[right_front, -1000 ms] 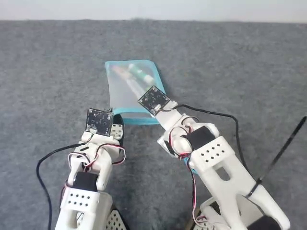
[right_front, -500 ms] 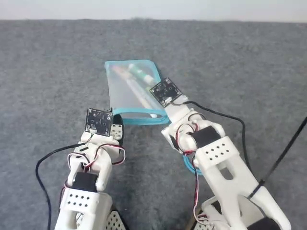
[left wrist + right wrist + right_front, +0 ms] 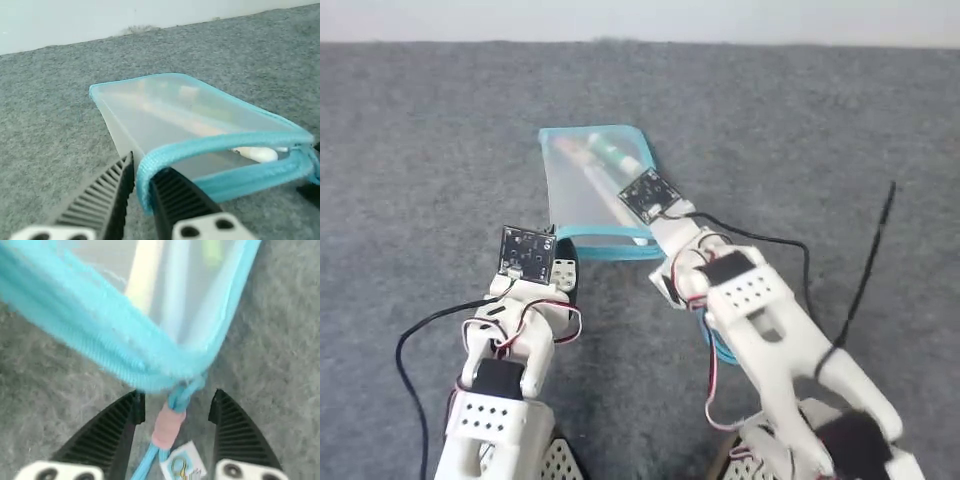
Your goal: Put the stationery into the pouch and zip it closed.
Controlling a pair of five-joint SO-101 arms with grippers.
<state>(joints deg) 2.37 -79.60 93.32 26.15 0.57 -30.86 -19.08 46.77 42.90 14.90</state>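
Note:
The translucent pouch (image 3: 590, 190) with teal trim lies on the grey mat, and pens (image 3: 605, 158) show through its side. My left gripper (image 3: 144, 167) is shut on the teal rim (image 3: 150, 162) at the near corner of the pouch's mouth. A white item (image 3: 255, 154) lies just inside the partly gaping mouth. My right gripper (image 3: 177, 397) is open at the other end of the mouth. The pink zipper pull (image 3: 167, 426), with its teal cord, lies between the right fingers (image 3: 107, 432) and touches neither. In the high view the right wrist camera (image 3: 648, 195) covers that corner.
Grey carpet-like mat (image 3: 820, 130) surrounds the pouch, with a pale wall along the far edge. A teal strap loop (image 3: 718, 345) lies under the right arm. Black cables (image 3: 865, 280) trail from both arms.
The right arm has swung right and then back left at the pouch's corner, and its cable has swung upward. The left arm and the pouch have stayed put.

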